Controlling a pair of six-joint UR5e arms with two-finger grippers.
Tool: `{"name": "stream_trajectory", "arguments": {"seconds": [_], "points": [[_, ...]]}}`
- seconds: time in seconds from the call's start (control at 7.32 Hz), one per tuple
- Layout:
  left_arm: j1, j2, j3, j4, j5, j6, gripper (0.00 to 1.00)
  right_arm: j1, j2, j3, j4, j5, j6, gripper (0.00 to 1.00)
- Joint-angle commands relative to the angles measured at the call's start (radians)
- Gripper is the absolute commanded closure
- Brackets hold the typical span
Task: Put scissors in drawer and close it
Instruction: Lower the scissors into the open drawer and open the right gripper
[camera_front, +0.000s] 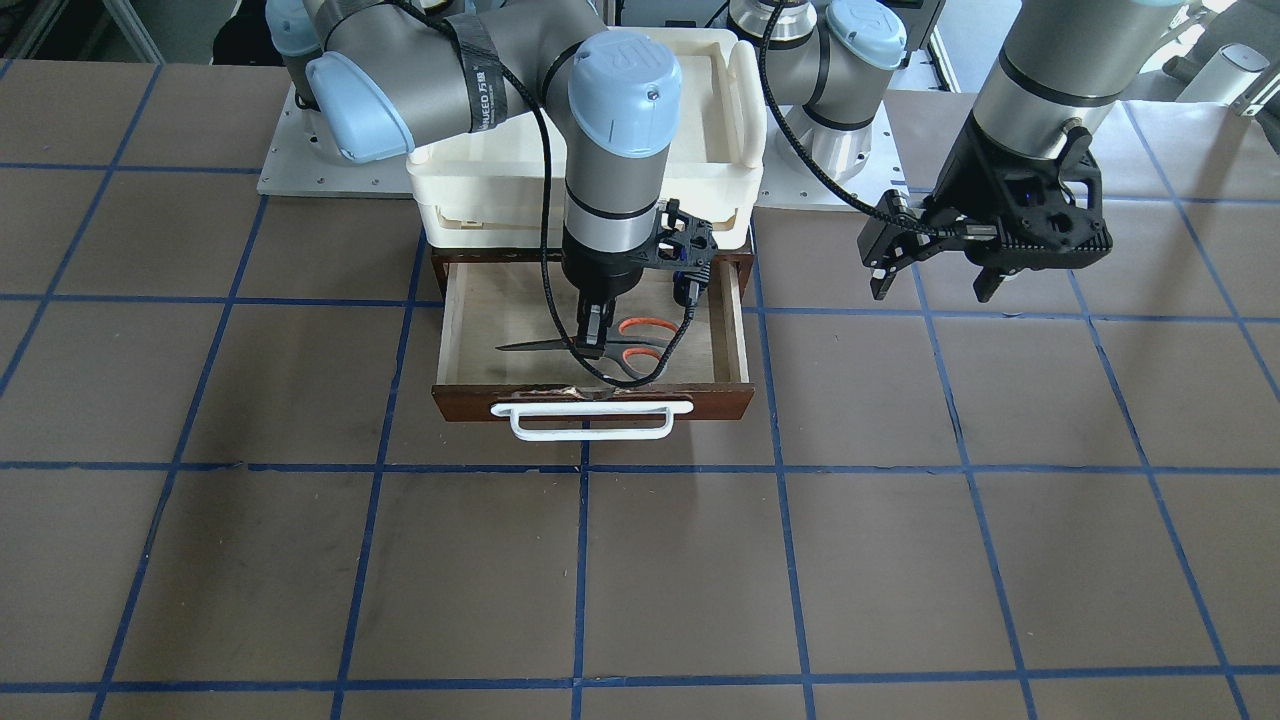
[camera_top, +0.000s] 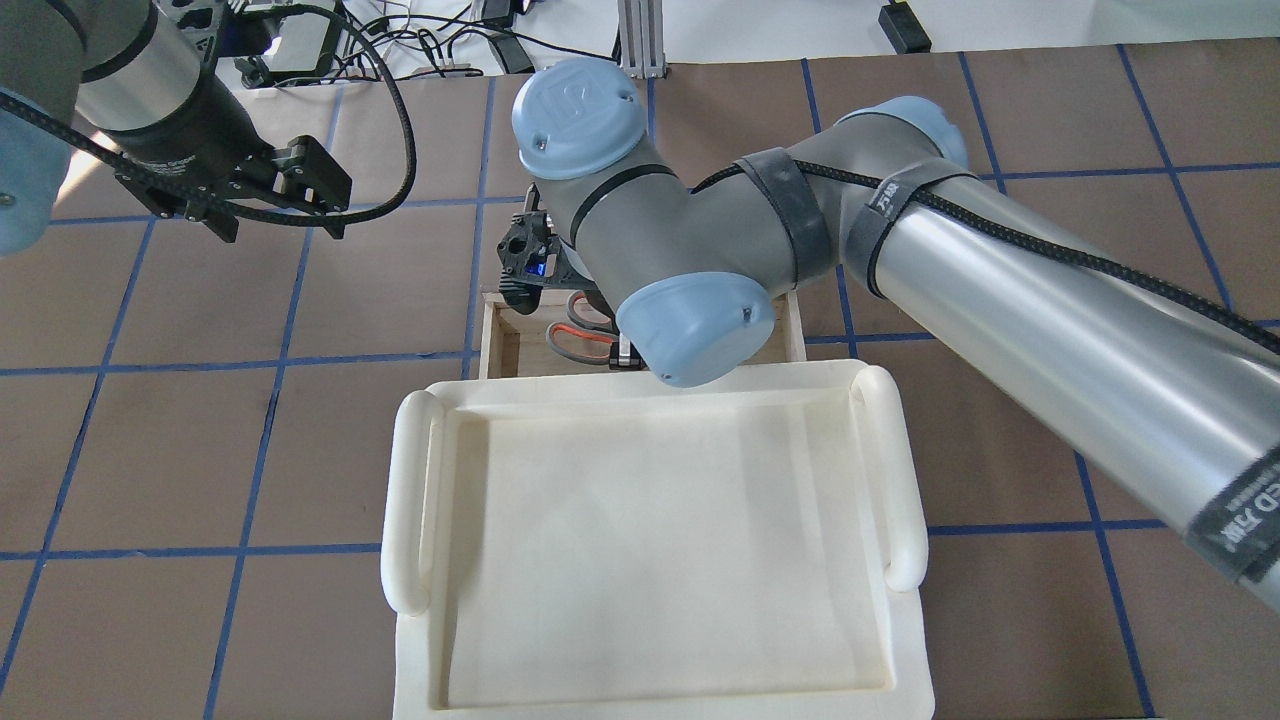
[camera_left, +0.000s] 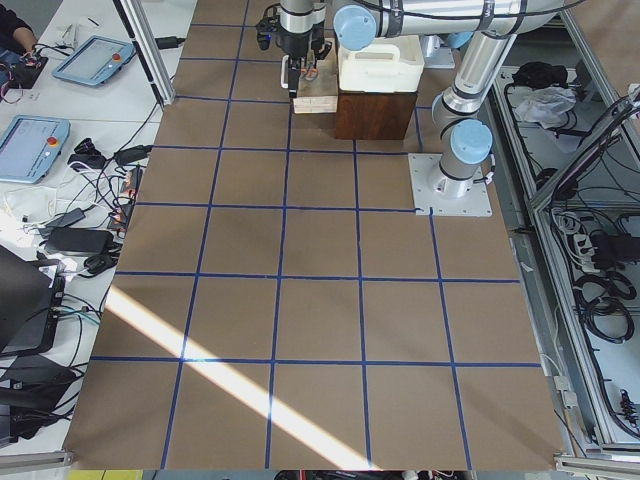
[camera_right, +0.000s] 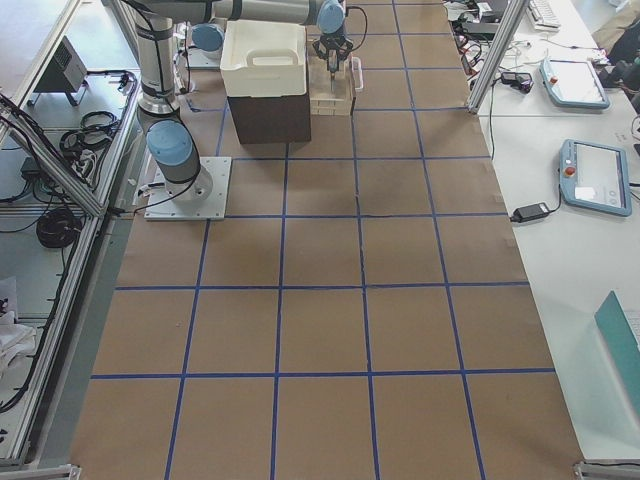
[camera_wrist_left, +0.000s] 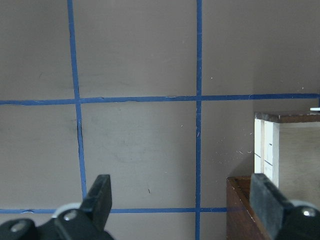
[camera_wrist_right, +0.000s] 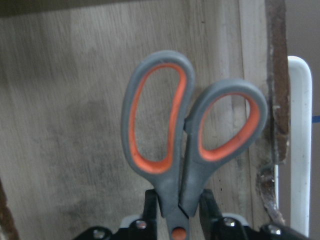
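You'll find the right gripper (camera_front: 593, 335) reaching down into the open drawer (camera_front: 725, 398), its fingers clamped on the scissors (camera_front: 625, 352) at the neck just below the handle loops. The blades lie along the drawer, but a black cable crosses them, and you can't tell whether the scissors touch the drawer floor. From overhead, the right arm covers most of the drawer, so only the loops show. The white tray (camera_top: 420, 480) hides the drawer's back end. The left gripper (camera_front: 932, 290) hangs over the table beside the drawer, jaws spread wide.
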Motion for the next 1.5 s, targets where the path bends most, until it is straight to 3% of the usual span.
{"name": "stream_trajectory", "arguments": {"seconds": [0.0, 0.68, 1.37], "points": [[0.002, 0.000, 0.001, -0.011, 0.000, 0.000, 0.00, 0.014, -0.018, 0.036, -0.006, -0.004, -0.003, 1.00], [0.006, -0.035, 0.001, 0.003, -0.009, 0.003, 0.00, 0.012, -0.005, 0.067, -0.090, 0.010, -0.020, 1.00], [0.023, -0.032, 0.001, -0.037, 0.000, 0.001, 0.00, 0.012, 0.014, 0.069, -0.097, 0.011, -0.020, 1.00]]}}
